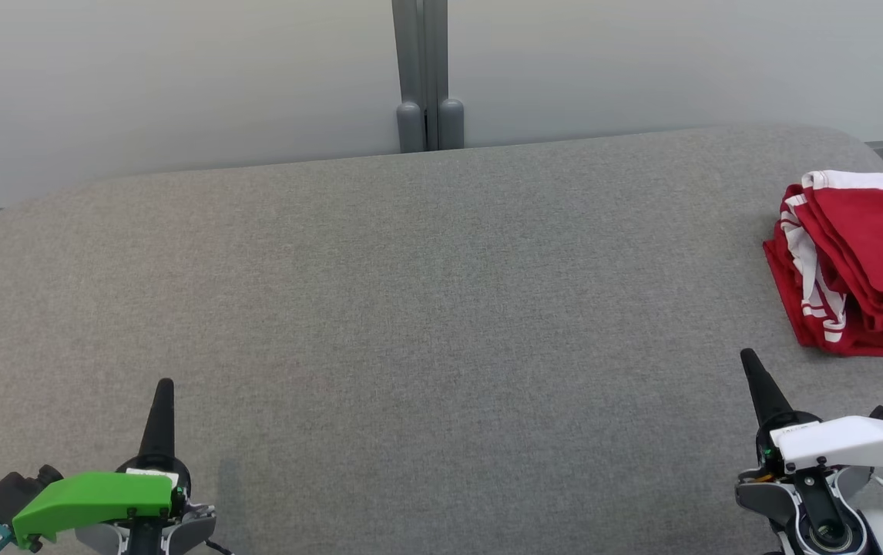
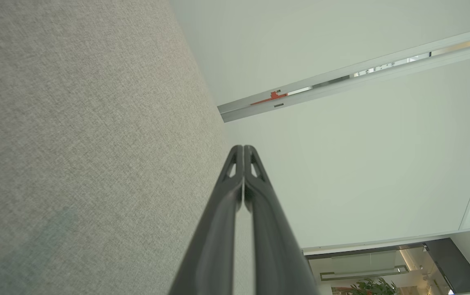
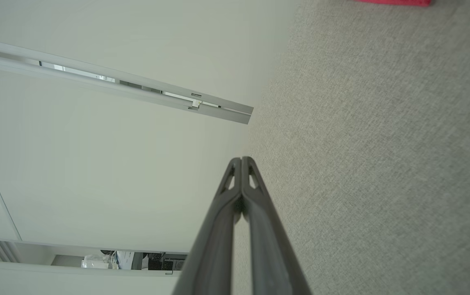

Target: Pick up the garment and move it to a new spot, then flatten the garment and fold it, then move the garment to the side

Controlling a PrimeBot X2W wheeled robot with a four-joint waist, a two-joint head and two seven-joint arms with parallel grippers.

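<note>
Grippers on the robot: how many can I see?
2. The left gripper is at the lower left, by a green cover; the right gripper is at the lower right, by a white cover. Both have their fingers shut.

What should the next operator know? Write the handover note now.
End effectors: left end effector shut, empty, near left; right end effector shut, empty, near right, apart from the garment.
Things: red-and-white garment lies folded at the right side of the grey fabric surface, partly cut off by the head view's edge.
Done: apparently folded and set aside.
Left: likely nothing; check the fold's tidiness.
</note>
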